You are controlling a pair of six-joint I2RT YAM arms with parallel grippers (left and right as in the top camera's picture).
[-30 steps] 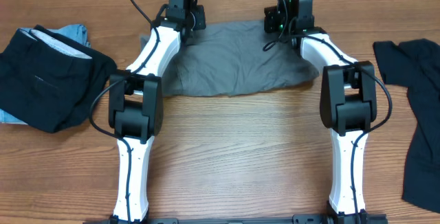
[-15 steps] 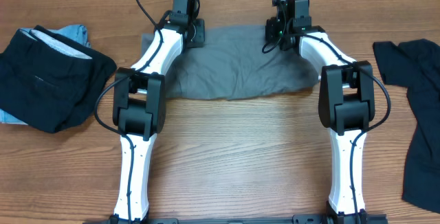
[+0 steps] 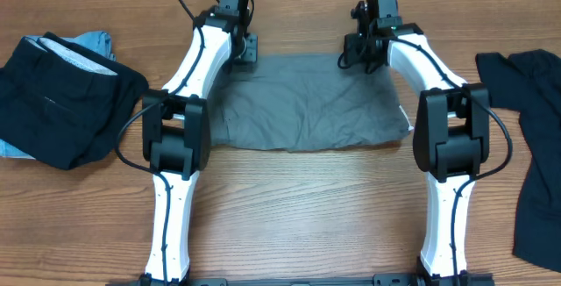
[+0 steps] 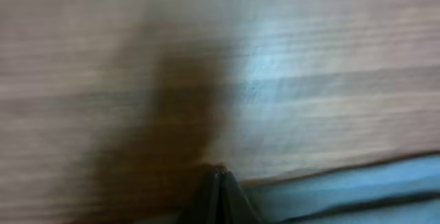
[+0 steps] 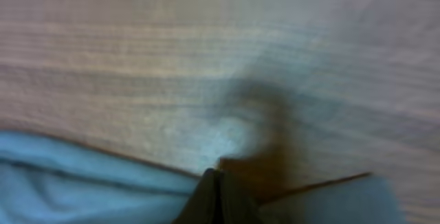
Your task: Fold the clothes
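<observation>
Grey garment [image 3: 307, 102] lies spread in the upper middle of the overhead view, on the wooden table [image 3: 307, 207], between the two arms. It is soft, wrinkled cloth, roughly rectangular.

Both wrist views are strongly blurred. Only wood grain and a strip of pale bluish-grey cloth along the bottom can be made out.

The left gripper [image 3: 245, 53] is at the upper left corner of the cloth, and the right gripper [image 3: 358, 53] is at the upper right corner. Each has its dark fingers pressed together into one point, pinching the top edge.

At the left edge of the overhead view a folded black garment [image 3: 61, 102] covers most of a light-blue garment [image 3: 95, 40]. At the right edge a crumpled black piece [image 3: 530, 146] is cut off by the frame.
</observation>
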